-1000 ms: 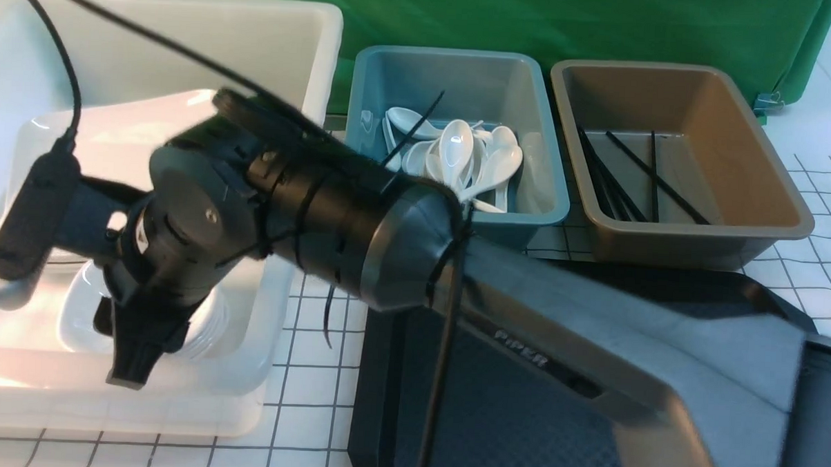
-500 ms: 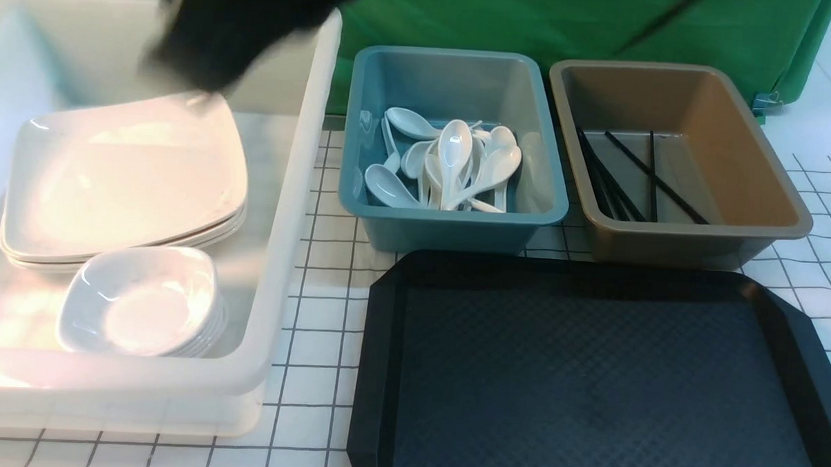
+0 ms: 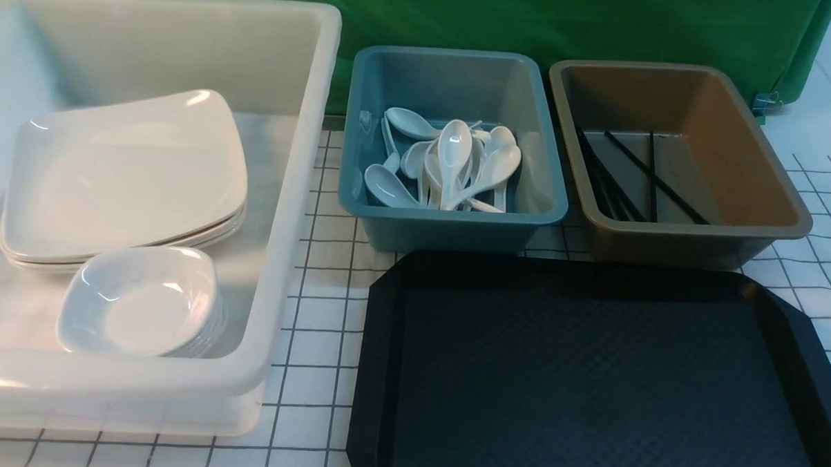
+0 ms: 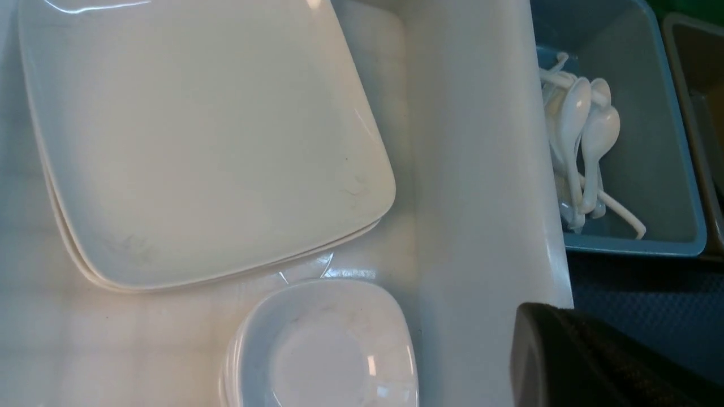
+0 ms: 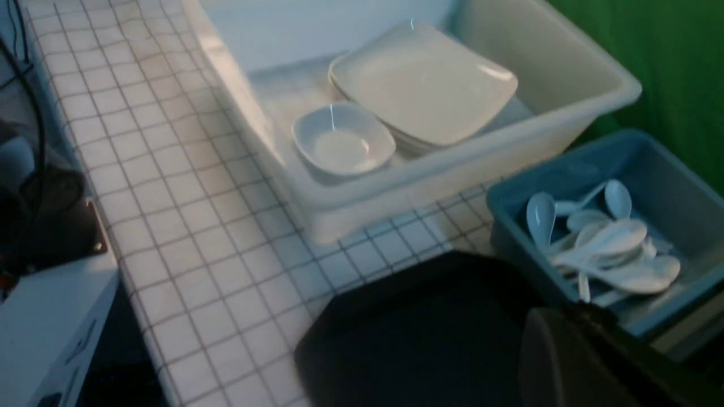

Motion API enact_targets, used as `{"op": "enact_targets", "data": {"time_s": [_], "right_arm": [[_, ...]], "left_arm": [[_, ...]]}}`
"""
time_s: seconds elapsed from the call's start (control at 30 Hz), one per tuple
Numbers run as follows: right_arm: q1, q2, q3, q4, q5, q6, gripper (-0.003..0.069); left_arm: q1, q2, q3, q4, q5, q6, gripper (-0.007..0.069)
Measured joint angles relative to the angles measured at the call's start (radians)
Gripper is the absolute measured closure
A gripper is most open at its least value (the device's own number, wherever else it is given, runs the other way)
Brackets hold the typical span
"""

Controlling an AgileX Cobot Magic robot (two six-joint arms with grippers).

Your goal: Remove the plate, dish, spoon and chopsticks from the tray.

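The black tray [image 3: 590,378] lies at the front right with nothing on its textured surface. Stacked white square plates [image 3: 124,175] and stacked small dishes [image 3: 140,300] rest inside the white tub. White spoons [image 3: 452,166] are heaped in the blue tub, and black chopsticks [image 3: 625,175] lie in the brown tub. Neither arm shows in the front view. In the left wrist view the left gripper [image 4: 565,362] hangs above the white tub's wall beside the dishes [image 4: 322,345]. The right gripper [image 5: 565,362] hovers above the tray's corner [image 5: 424,328]. Both show only as dark, closed shapes holding nothing.
The white tub [image 3: 319,119] stands at the left, the blue tub [image 3: 450,235] in the middle back and the brown tub [image 3: 671,246] at the back right. A green cloth hangs behind them. A white checked cloth [image 3: 316,313] covers the table.
A second ago the right arm reached across into the white tub over the small dishes. It has since swung up and out of the front view.
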Motion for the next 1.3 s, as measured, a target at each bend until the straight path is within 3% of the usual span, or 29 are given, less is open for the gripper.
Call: {"op": "enact_targets", "data": {"time_s": [0.17,0.27,0.47,1.3], "right_arm": [[0.0,-0.251,0.387,0.0,-0.173,0.081,0.0629],[0.0,-0.364,0.688,0.0,-0.404,0.113,0.0629],[0.0,-0.407,0.944,0.003,-0.757,0.13,0.0629],[0.0,-0.407,0.969,0.003,-0.813,0.131,0.0589]], "left_arm": [[-0.007,0.0,0.0,0.0,0.0,0.001,0.062],[-0.007,0.0,0.0,0.001,0.0,0.003,0.062],[-0.007,0.0,0.0,0.001,0.0,0.003,0.062],[-0.007,0.0,0.0,-0.002,-0.023,-0.027,0.062]]}}
